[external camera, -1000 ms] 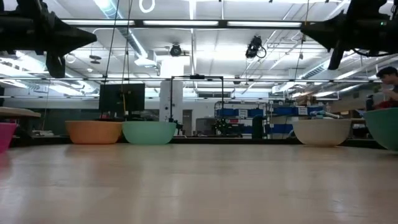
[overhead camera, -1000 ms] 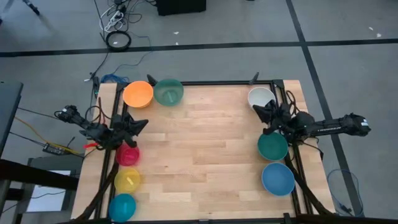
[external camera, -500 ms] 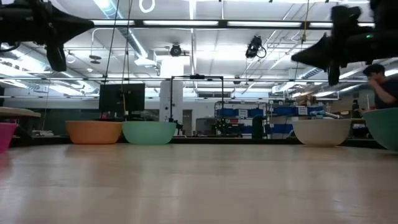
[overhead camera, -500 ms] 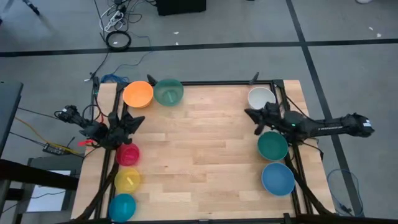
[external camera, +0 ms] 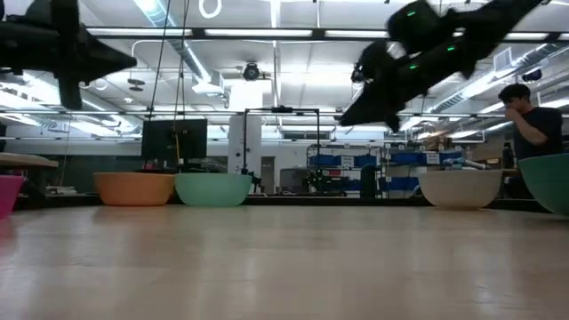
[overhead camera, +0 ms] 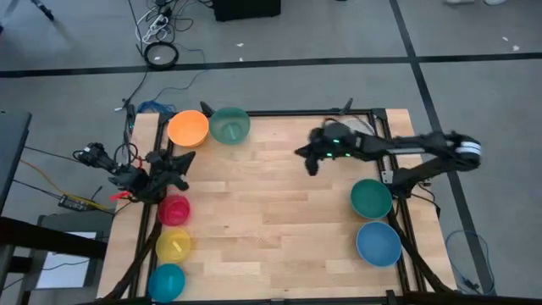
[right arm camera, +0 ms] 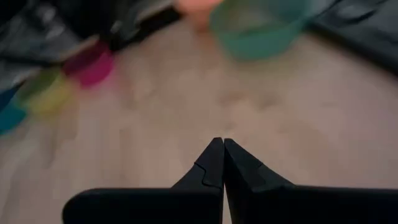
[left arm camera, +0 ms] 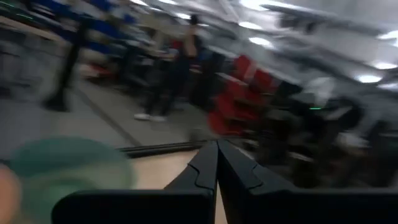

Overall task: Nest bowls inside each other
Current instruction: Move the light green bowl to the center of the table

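Orange (overhead camera: 187, 128) and pale green (overhead camera: 229, 124) bowls stand at the table's far left. Magenta-pink (overhead camera: 174, 209), yellow (overhead camera: 174, 245) and cyan (overhead camera: 167, 281) bowls line the left edge. Teal green (overhead camera: 371, 198) and blue (overhead camera: 378, 243) bowls sit at the right edge. The white bowl (external camera: 460, 188) shows in the low view, right of centre. Each bowl rests upright on its base, apart from the others. My right gripper (overhead camera: 301, 152) hangs shut above the table's middle, slanting down, holding nothing. My left gripper (overhead camera: 188, 157) is shut above the left edge, near the orange bowl.
The bare wooden tabletop (overhead camera: 271, 220) spreads between the two groups of bowls. A black frame (overhead camera: 296, 113) runs along the far edge and down both sides. A person (external camera: 533, 116) stands in the room beyond the table's right.
My right gripper has swung out from the right edge, beside the white bowl, toward the table's middle and tipped to slant downward, still shut. My left gripper has stayed in place and turned slightly. No bowl has moved.
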Available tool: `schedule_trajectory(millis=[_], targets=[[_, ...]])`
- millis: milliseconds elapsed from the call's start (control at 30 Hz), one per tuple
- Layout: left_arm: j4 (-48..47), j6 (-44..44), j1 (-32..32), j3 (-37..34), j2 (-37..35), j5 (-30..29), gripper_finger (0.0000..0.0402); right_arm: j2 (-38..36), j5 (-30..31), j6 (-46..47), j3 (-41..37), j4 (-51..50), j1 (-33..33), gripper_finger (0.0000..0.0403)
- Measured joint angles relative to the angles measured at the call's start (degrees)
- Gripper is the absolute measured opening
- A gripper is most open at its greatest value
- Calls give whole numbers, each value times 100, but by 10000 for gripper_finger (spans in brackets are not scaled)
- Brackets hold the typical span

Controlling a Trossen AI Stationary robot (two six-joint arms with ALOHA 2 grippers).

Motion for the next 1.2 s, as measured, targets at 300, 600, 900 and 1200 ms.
schedule_trajectory(millis=[300, 600, 900, 1200], targets=[[-158, 183, 0, 6, 270, -461, 17, 1736, -282, 209, 1515, 61, -93, 0], [-790, -120, 536, 6, 479, 810, 26, 2092, -1007, -371, 2440, 118, -273, 0], [-1307, -1057, 1693, 38, 1006, 3088, 43, 2016, -1195, 100, 2625, 165, -803, 0], [-1001, -1017, 2967, 363, 2170, 5256, 43, 2016, -1827, 309, 2625, 208, -1037, 0]])
